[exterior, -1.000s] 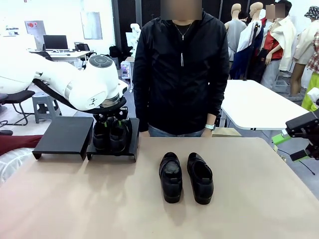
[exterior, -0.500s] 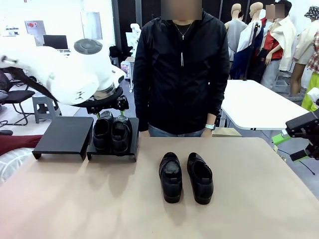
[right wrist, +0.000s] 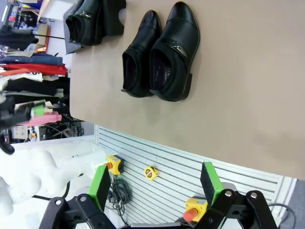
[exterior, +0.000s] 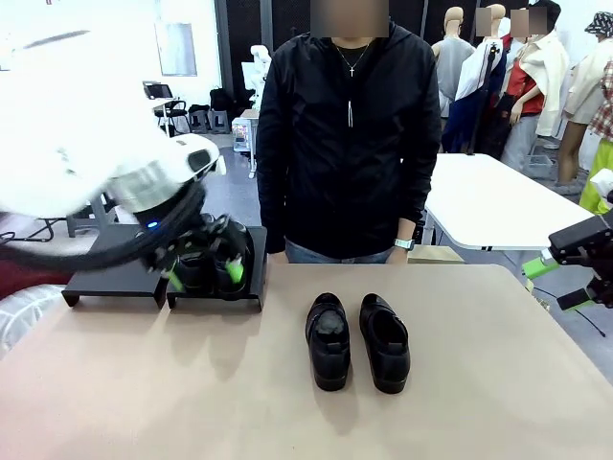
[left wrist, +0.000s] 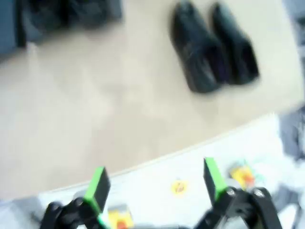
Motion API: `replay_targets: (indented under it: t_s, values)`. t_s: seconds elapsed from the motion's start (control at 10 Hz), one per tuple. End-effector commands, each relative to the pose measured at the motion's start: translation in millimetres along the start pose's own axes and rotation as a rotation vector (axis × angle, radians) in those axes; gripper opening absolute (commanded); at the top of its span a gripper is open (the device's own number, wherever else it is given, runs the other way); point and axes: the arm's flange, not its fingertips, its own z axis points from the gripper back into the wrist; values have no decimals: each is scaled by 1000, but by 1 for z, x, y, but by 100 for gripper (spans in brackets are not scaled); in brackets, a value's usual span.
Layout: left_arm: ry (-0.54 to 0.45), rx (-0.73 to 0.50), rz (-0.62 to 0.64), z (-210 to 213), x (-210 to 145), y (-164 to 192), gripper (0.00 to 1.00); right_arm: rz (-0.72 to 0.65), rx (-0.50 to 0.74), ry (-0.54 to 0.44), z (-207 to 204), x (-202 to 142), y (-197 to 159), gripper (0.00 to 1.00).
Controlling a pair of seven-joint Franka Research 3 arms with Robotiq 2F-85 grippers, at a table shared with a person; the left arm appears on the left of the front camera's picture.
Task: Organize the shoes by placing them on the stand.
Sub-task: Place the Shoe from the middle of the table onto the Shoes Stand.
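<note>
One pair of shoes (exterior: 329, 340) lies side by side near the middle of the tan table (exterior: 479, 383), toes toward the far side and heels toward the near edge. The other pair (right wrist: 85, 21) sits on the right platform (exterior: 257, 273) of the stand, at the table's far left. The left platform (exterior: 115, 264) is just beside it, farther left. The left gripper (exterior: 204, 273) hangs in front of the pair on the stand, blurred and partly hiding those shoes. Its wrist view shows the green pads (left wrist: 97, 183) spread wide with nothing between them, looking down across the tabletop at both pairs. The right gripper (right wrist: 154, 181) is off the table's right edge, well apart from every shoe. Its jaws are also fully spread and grip nothing. A person in a black jacket (exterior: 350, 134) stands at the far side of the table, behind the middle pair.
</note>
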Motion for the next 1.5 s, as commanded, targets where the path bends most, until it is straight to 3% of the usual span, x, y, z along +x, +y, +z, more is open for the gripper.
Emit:
replay_targets:
  t_s: [0.0, 0.2, 0.3, 0.4, 0.5, 1.3, 1.4]
  values:
    - [144, -53, -161, 36, -34, 47, 100, -15, -5, 4, 3, -1, 1, 100]
    - [32, -145, -207, 37, -67, 88, 100, -15, -5, 4, 3, -1, 1, 100]
    - [-3, -93, -132, 25, -77, 105, 100, -15, -5, 4, 3, -1, 1, 100]
    - [30, -30, -125, 11, -79, 113, 100, -15, -5, 4, 3, -1, 1, 100]
    - [66, -114, -179, 43, -70, 84, 100, -15, -5, 4, 3, -1, 1, 100]
    - [60, -93, -177, 40, -70, 84, 100, -15, -5, 4, 3, -1, 1, 100]
    - [74, -220, -103, 45, -65, 99, 100, -15, -5, 4, 3, -1, 1, 100]
